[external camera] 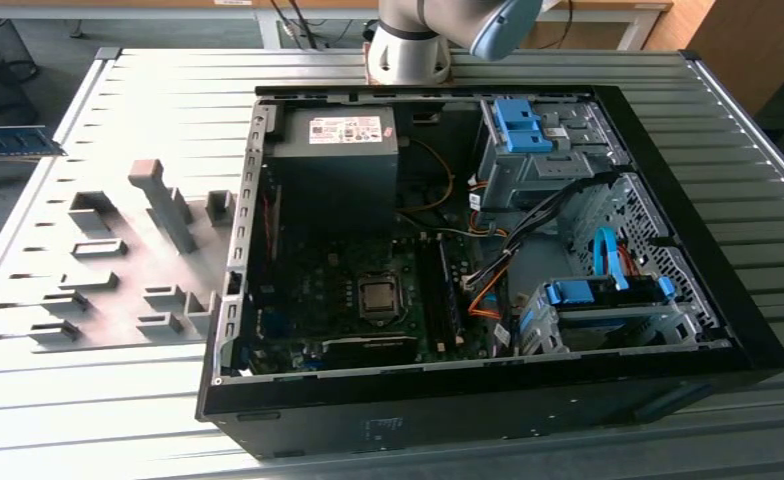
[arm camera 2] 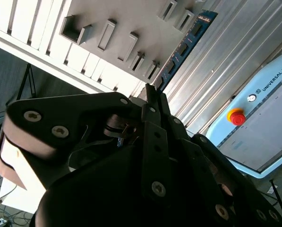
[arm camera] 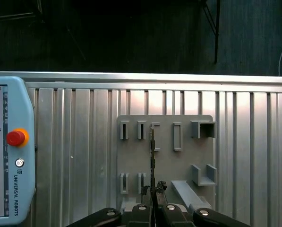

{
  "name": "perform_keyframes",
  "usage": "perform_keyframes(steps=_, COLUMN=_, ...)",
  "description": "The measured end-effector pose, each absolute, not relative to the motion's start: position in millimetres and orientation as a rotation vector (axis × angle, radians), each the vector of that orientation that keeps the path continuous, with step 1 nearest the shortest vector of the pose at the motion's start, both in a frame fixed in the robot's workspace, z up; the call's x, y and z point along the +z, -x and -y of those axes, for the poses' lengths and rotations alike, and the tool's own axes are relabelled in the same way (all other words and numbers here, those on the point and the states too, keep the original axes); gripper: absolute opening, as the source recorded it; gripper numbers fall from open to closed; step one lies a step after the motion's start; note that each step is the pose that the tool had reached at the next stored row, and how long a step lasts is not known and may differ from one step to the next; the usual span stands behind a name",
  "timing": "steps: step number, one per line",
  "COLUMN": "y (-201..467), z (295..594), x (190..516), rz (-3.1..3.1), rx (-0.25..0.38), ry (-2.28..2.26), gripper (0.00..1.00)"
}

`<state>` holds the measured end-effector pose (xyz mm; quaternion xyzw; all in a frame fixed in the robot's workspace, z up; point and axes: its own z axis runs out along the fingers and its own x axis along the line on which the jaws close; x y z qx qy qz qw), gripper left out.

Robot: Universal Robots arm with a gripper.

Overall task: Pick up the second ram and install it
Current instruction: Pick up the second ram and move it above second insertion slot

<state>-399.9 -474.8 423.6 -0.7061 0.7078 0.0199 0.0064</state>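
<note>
Pincer (arm camera: 152, 190): black fingers are clamped narrow on one end of the second ram (arm camera: 152, 151), as seen in both wrist views (arm camera 2: 152, 94).
Second ram, first wrist view: seen edge-on, with its free length reaching out past the fingertips, in line with the grey holder plate (arm camera: 178, 161) and between two rows of slot blocks.
Second ram, second wrist view: the blue face with dark chips (arm camera 2: 185, 42) runs out from the fingertips over the plate and desk slats.
Contact with plate: cannot tell.
Second ram, exterior view: the blue stick (external camera: 5, 140) sits at the exterior view's left edge, well apart from the open computer case (external camera: 472, 425).
Holder plate, exterior view: lies on the slatted metal desk (external camera: 85, 400), just beside the case on the exterior view's left (external camera: 132, 265).
Teach pendant (arm camera: 11, 151): pale blue with a red stop button, resting on the desk near the plate.
</note>
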Motion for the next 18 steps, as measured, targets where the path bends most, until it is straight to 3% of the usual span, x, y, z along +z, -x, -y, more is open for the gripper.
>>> perform_keyframes(steps=18, y=386, z=475, x=424, rz=-2.215, rx=0.062, ry=2.209, gripper=0.14)
